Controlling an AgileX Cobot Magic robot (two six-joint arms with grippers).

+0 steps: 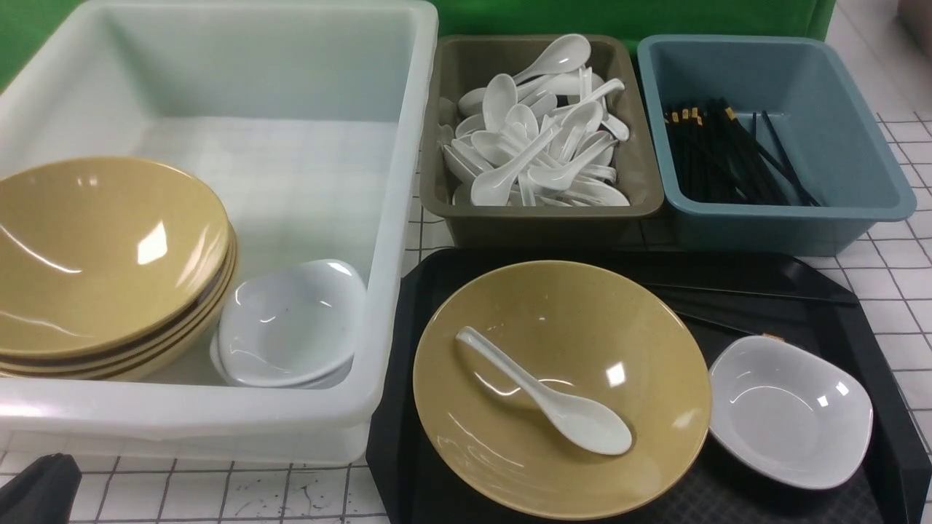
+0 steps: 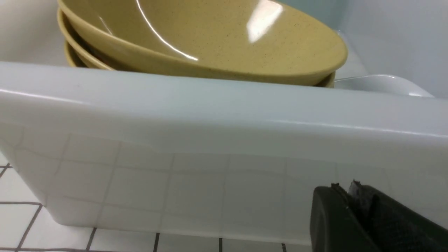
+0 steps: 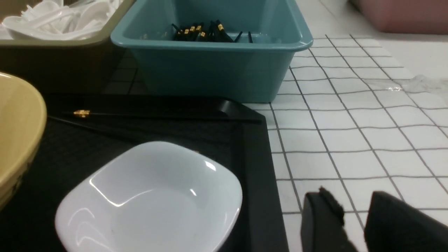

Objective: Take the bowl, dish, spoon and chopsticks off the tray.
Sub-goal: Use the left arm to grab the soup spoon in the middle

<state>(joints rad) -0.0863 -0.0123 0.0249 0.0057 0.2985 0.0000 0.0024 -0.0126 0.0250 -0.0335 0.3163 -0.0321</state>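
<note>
The black tray (image 1: 389, 444) lies front right on the checked cloth. On it stands the yellow bowl (image 1: 582, 327) with the white spoon (image 1: 553, 400) lying inside. The small white dish (image 1: 790, 411) sits right of the bowl. The black chopsticks (image 1: 764, 293) lie along the tray's far side. The right wrist view shows the dish (image 3: 150, 196), the chopsticks (image 3: 168, 116), the bowl's edge (image 3: 17, 133) and the tray rim (image 3: 255, 168). My right gripper (image 3: 350, 196) is open and empty over the cloth, right of the tray. My left gripper (image 2: 344, 185) is shut and empty, low before the white tub.
The translucent white tub (image 1: 408, 145) at the left holds stacked yellow bowls (image 1: 102, 255) and white dishes (image 1: 291, 320). Behind the tray stand an olive bin (image 1: 539, 215) of spoons and a blue bin (image 1: 786, 218) of chopsticks. The left gripper's tip (image 1: 40, 487) shows at the front-left corner.
</note>
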